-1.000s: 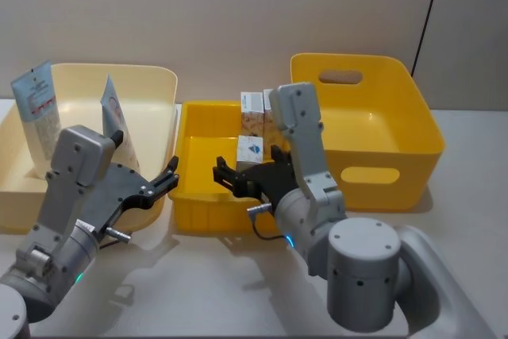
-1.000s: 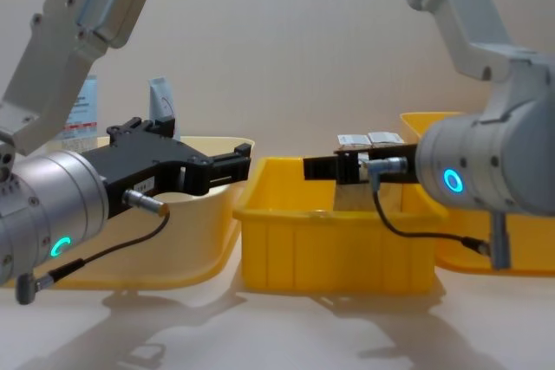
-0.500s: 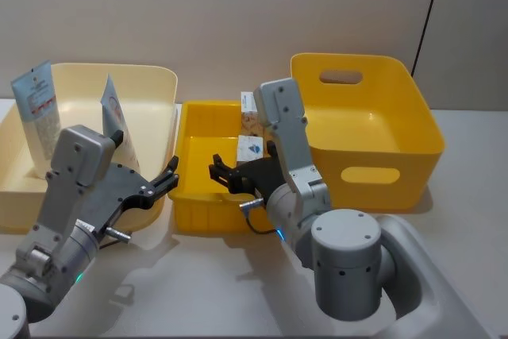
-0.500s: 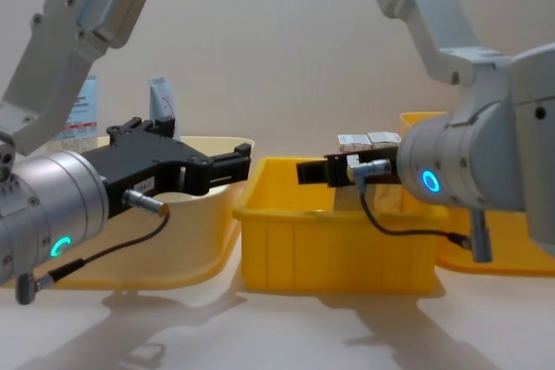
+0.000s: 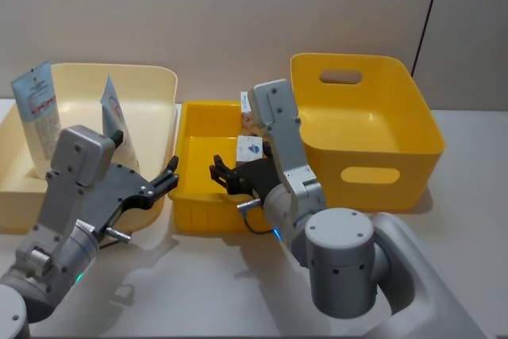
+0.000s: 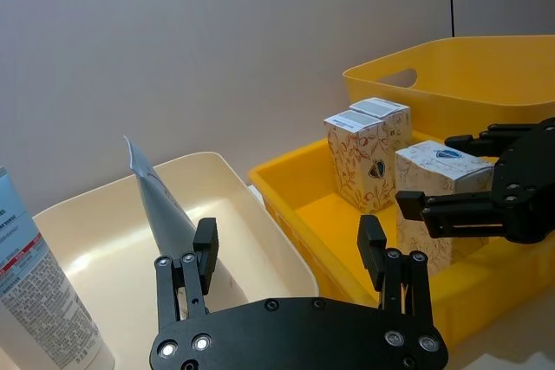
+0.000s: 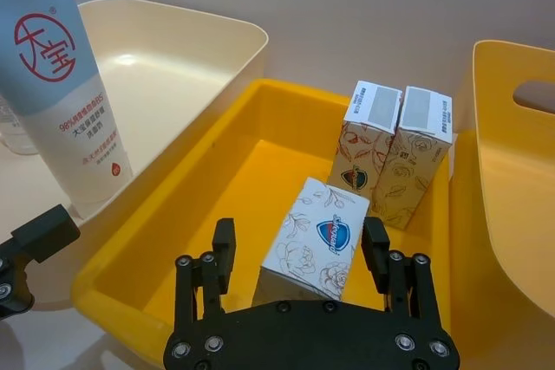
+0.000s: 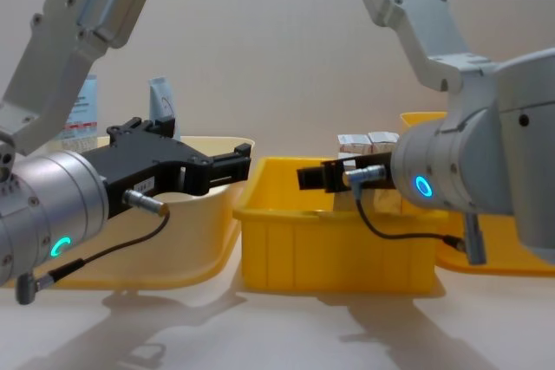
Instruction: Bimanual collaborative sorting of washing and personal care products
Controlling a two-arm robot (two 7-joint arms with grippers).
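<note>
Wide open and empty, my right gripper (image 7: pixel 299 233) is nearing the small cream floral cardboard carton (image 7: pixel 323 214) ahead of its jaws for grasping; left gripper (image 6: pixel 288 233) idling open opposite

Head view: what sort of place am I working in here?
Probably a robot test bench, not a home: a pale table against a plain wall, with three plastic bins staged for sorting cartons and tubes.
</note>
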